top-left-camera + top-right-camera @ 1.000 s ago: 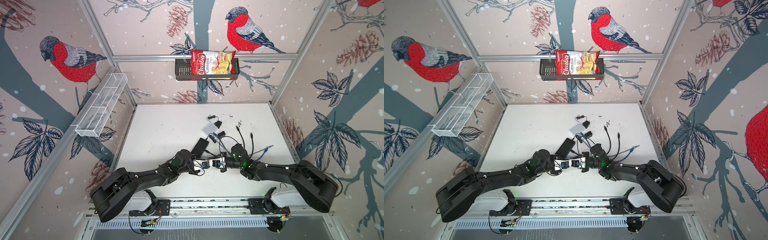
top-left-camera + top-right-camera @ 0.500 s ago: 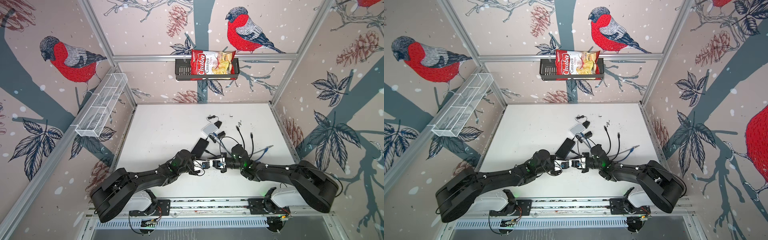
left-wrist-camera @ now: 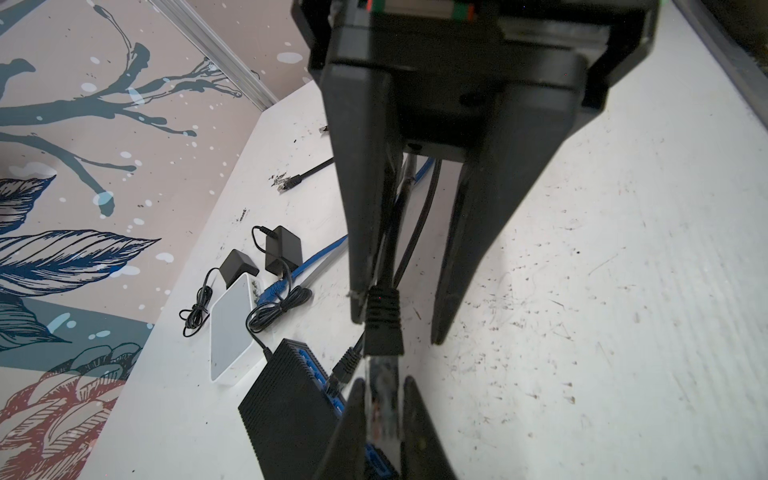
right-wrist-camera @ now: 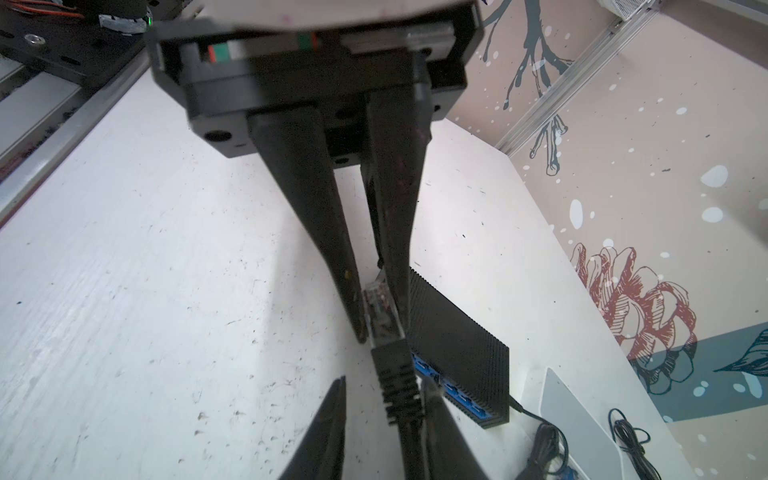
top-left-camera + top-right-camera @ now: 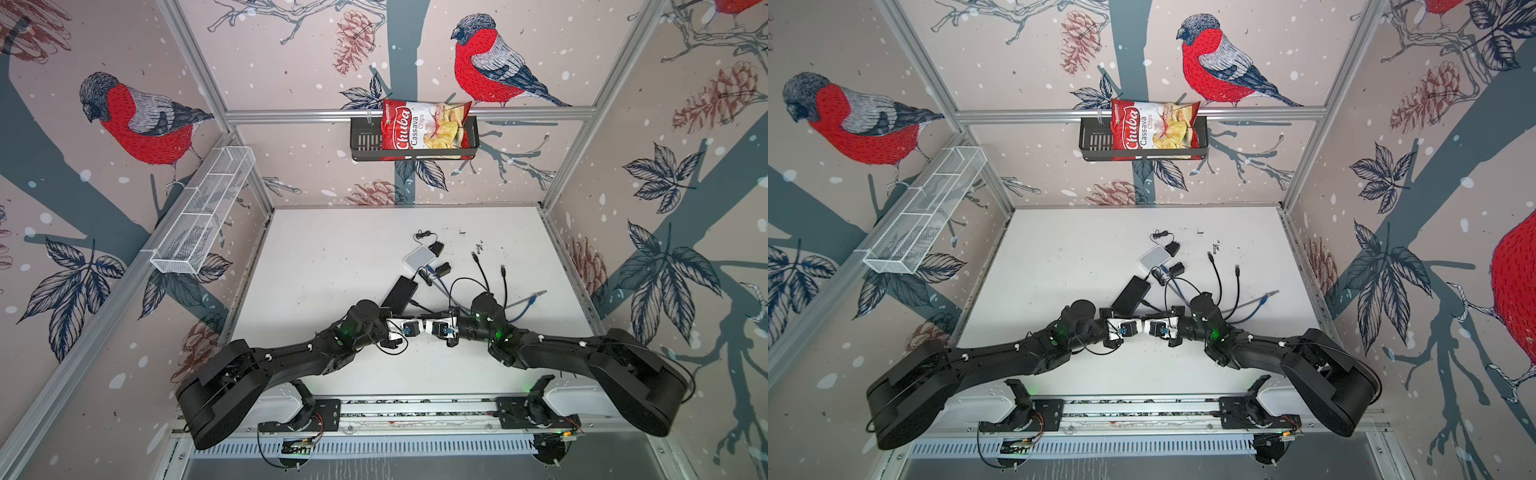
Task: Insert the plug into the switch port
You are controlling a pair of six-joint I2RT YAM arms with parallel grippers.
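At the near edge, both arm bases are seen mounted on the rail. The arms are extended inward over the table, with the two grippers set nose to nose. In both top views the fingers and the plug are hidden beneath the wrist housings, so the grip cannot be judged from above.

The grip is settled by the wrist views. The left gripper is seen pinching the clear tip of the plug, its jaws drawn narrow against both sides. The right gripper is seen with jaws spread on either side of the plug's black boot. A gap is visible on one side, and the boot is laid against one finger only.

The plug is thus found between the two grippers, just beside the switch and not in any port. The row of blue ports is shown most plainly in the right wrist view. A second black cable, seated in the switch, is made out plainly only in the left wrist view.

Beyond the switch, a white box, two black adapters and loose cables are noted. On the far wall a chips bag is seen in a black basket.
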